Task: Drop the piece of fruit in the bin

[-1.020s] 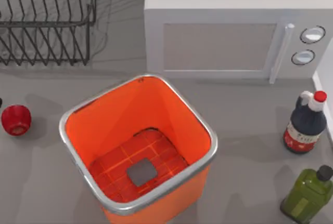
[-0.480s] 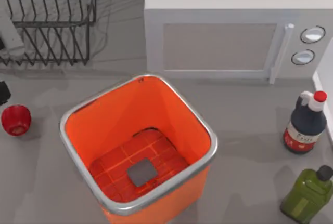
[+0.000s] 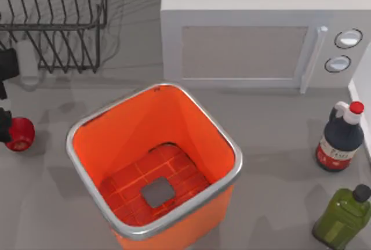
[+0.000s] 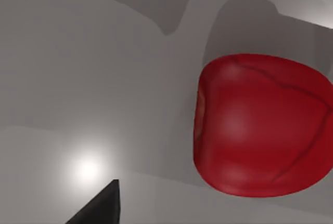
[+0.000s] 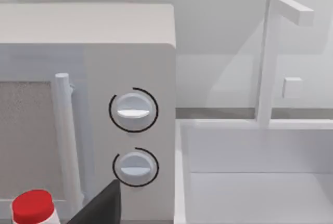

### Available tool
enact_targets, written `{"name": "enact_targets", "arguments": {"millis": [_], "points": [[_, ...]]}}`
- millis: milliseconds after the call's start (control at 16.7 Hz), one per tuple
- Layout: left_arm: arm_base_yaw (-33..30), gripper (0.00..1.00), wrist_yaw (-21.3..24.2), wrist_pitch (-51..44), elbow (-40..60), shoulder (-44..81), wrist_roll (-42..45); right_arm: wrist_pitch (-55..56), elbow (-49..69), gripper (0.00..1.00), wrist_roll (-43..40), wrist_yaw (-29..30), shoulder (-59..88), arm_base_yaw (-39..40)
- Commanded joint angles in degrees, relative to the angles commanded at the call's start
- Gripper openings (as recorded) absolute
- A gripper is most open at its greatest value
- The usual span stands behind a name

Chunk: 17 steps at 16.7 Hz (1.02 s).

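One small red apple-like fruit (image 3: 21,133) lies on the grey table (image 3: 278,140) at the top view's far left edge, well apart from the orange bin (image 3: 154,163), which stands near the middle with its silver rim and gridded floor showing. The left gripper (image 3: 3,123) sits at that same left edge, right against the fruit; whether its jaws are spread or closed cannot be told. The left wrist view shows the fruit (image 4: 263,125) close up on the table. A black wire dish rack (image 3: 55,21) stands behind at the left, a white microwave (image 3: 261,29) behind the bin. A dark sauce bottle (image 3: 340,140) and a green bottle (image 3: 343,216) stand at the right.
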Motion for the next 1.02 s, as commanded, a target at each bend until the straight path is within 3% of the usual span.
{"name": "enact_targets", "arguments": {"millis": [300, 660, 960, 1020], "points": [[0.0, 1.0, 0.0, 1.1, -0.9, 0.3, -0.1, 0.0, 0.0, 1.0, 0.0, 0.0, 0.0, 0.0], [-0.7, 1.0, 0.0, 13.2, -7.7, 5.1, -0.7, 0.0, 0.0, 1.0, 0.0, 0.0, 0.0, 0.0], [-0.8, 1.0, 0.0, 14.6, -8.6, 5.9, -0.7, 0.0, 0.0, 1.0, 0.0, 0.0, 0.0, 0.0], [-0.8, 0.92, 0.0, 14.6, -8.6, 5.9, -0.7, 0.0, 0.0, 1.0, 0.0, 0.0, 0.0, 0.0]]}}
